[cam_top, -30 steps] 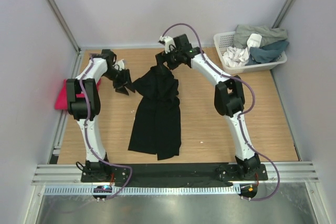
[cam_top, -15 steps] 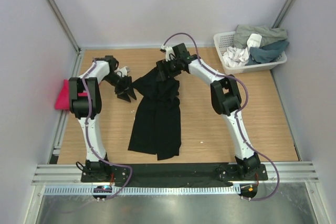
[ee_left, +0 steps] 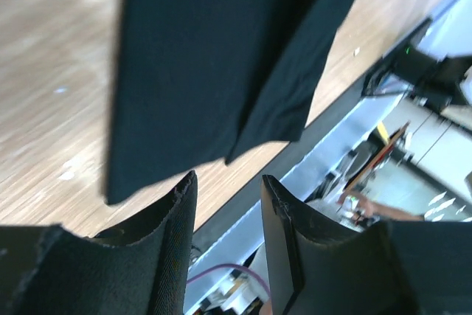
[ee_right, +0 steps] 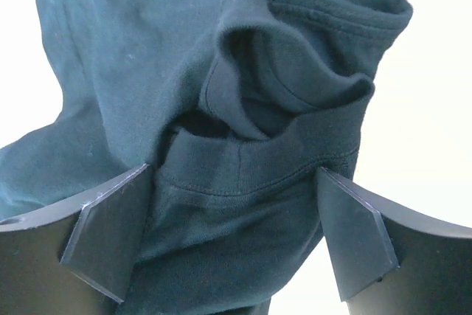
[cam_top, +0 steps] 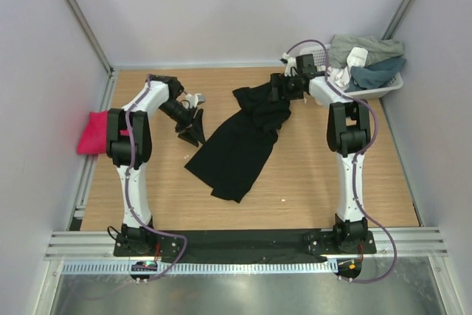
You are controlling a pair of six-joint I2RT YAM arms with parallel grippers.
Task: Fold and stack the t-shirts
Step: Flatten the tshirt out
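Note:
The black t-shirt [cam_top: 243, 145] trails diagonally across the wooden table, its collar end bunched at the back right. My right gripper [cam_top: 281, 88] rests wide open on that bunched collar end, and in the right wrist view the cloth [ee_right: 243, 101] fills the wide gap between the fingers of my right gripper [ee_right: 234, 170]. My left gripper [cam_top: 193, 132] hovers just left of the shirt's lower half, open and empty. In the left wrist view the shirt [ee_left: 214, 49] lies beyond my left gripper [ee_left: 228, 181], apart from it. The pink t-shirt [cam_top: 92, 133] lies at the table's left edge.
A white latticed basket [cam_top: 316, 55] with grey, white and blue-green clothes stands at the back right, close behind my right wrist. Walls close in the table on three sides. A black strip and a metal rail run along the near edge.
My right gripper has swung right toward the basket, dragging the black t-shirt's top with it, so the shirt now lies slanted. My left gripper has moved right and a little nearer.

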